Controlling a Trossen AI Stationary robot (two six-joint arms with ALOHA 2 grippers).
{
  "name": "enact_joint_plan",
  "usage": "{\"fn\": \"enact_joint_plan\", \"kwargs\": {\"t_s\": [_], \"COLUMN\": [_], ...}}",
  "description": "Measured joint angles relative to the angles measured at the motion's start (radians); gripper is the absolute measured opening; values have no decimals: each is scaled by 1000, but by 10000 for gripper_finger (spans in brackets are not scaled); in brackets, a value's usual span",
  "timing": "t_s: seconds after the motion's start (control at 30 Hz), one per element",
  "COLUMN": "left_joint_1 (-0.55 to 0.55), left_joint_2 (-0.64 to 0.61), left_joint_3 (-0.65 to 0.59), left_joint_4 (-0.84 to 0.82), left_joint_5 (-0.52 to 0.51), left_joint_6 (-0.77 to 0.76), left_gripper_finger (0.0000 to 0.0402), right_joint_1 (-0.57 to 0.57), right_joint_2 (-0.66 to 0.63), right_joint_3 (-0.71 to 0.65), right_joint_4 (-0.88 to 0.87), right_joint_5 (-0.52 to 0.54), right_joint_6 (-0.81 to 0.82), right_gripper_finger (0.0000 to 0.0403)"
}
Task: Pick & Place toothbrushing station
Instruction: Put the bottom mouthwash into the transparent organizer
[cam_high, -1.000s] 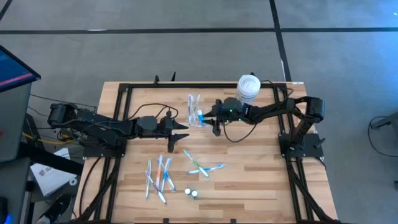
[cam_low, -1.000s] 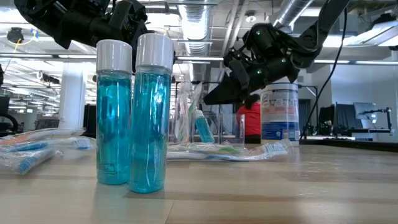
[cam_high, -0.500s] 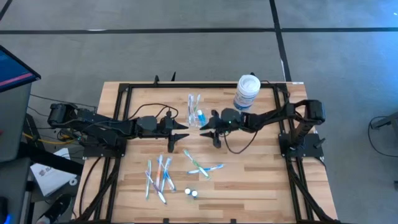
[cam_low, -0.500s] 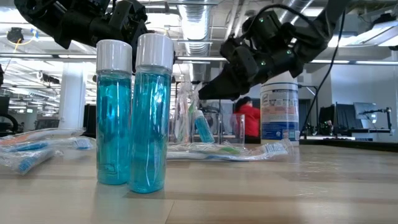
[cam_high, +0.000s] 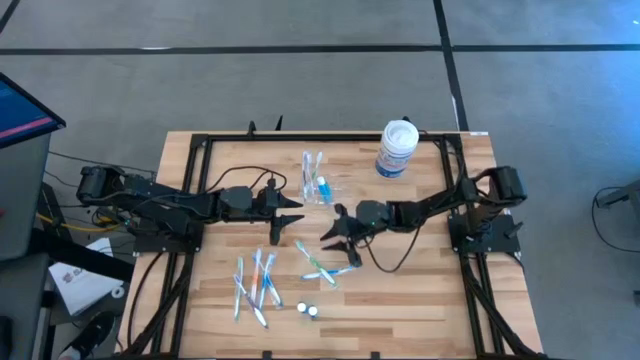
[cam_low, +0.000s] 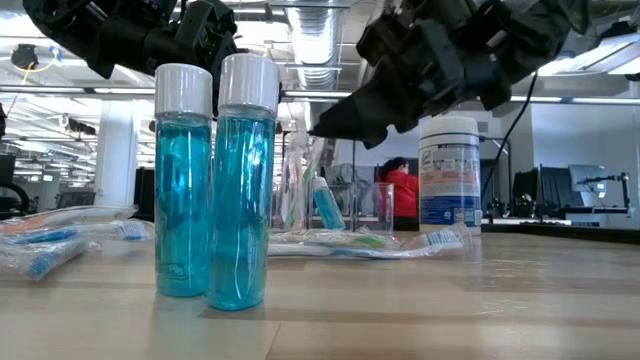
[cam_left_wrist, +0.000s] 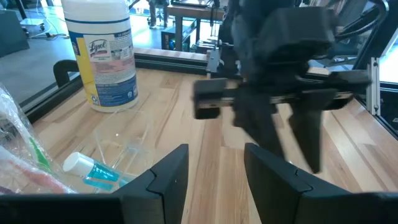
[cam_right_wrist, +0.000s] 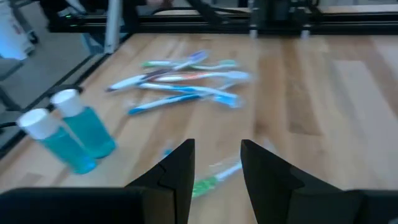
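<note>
The toothbrushing station (cam_high: 317, 186) stands far-centre on the desk (cam_high: 420, 290), bare wood around it. The right gripper (cam_high: 336, 232), fingers spread and empty, has pulled back nearward from it; the left gripper (cam_high: 283, 213) waits beside, fingers spread.

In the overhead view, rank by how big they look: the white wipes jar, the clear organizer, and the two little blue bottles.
1. white wipes jar
2. clear organizer, roughly as wide as the jar, so that ranking is unsure
3. two blue bottles, clearly smallest
</note>
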Motion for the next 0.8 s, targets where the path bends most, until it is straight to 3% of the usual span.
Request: {"fn": "enact_joint_plan", "kwargs": {"t_s": [0.5, 0.8], "left_joint_1": [-1, -95], "left_joint_2": [0, 0], "left_joint_3": [0, 0], "left_joint_4": [0, 1], "left_joint_5": [1, 179], "left_joint_6": [-7, -18], "left_gripper_finger": [149, 149], "right_joint_1": [201, 229], "right_joint_2": [0, 0], "right_joint_3": [27, 30], "right_joint_4": [29, 20], "right_joint_5": [59, 86], "right_joint_6": [45, 43], "right_gripper_finger": [122, 122]}}
